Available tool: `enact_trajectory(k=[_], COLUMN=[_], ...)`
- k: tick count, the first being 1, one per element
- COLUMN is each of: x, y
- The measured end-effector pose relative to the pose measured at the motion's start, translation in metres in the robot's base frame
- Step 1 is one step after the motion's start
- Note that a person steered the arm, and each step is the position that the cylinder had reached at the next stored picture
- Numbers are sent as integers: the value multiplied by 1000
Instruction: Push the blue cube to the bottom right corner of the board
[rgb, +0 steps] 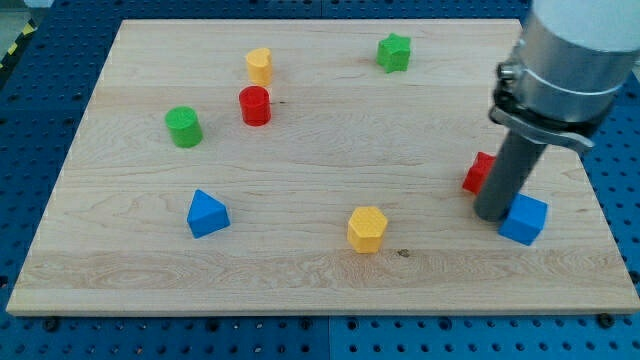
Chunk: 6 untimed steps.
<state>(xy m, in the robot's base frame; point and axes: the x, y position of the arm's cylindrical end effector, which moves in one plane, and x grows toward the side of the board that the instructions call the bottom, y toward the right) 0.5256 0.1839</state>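
We're mid-push: my tip (492, 215), a bare rod w/ no jaws, touches the blue cube (524, 219), on its left side. Red block (480, 173) sits behind. Next: shove cube right & down twd table (300, 270) corner.

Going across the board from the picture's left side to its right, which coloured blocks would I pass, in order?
Green cylinder → blue triangular block → red cylinder, with the upper yellow block overlapping it left to right, so left unplaced → yellow hexagonal block → green star-shaped block → red block → blue cube.
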Motion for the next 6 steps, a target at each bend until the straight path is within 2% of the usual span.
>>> enact_trajectory(k=[2,5,6], x=[3,-17,-16], y=[55,60,95])
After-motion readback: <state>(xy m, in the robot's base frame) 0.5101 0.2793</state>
